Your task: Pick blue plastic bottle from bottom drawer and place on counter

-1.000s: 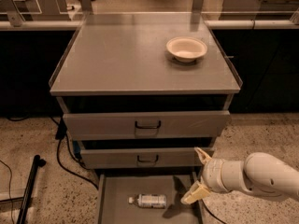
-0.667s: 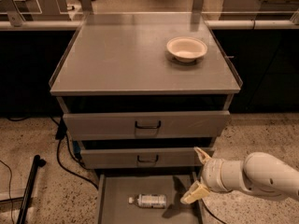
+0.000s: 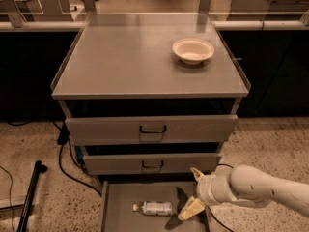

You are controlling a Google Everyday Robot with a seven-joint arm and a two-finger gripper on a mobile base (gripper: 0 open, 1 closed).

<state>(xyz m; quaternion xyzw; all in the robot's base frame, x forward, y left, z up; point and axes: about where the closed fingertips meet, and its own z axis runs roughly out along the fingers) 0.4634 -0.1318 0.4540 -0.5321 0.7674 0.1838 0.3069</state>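
We see the hand [image 3: 194, 191] hanging over the right end of the pulled-out bottom drawer [image 3: 120, 197], its two pale fingers spread wide apart and holding nothing, on a white arm that reaches in from the drawer's right. The blue plastic bottle [image 3: 153, 208] lies on its side on the drawer floor, just left of the hand and apart from it, with its white cap toward the drawer's left wall. Above the drawer sit two upper drawers [image 3: 152, 128] with black handles, and over them the counter [image 3: 130, 57] carries a white bowl [image 3: 193, 50] toward its far right.
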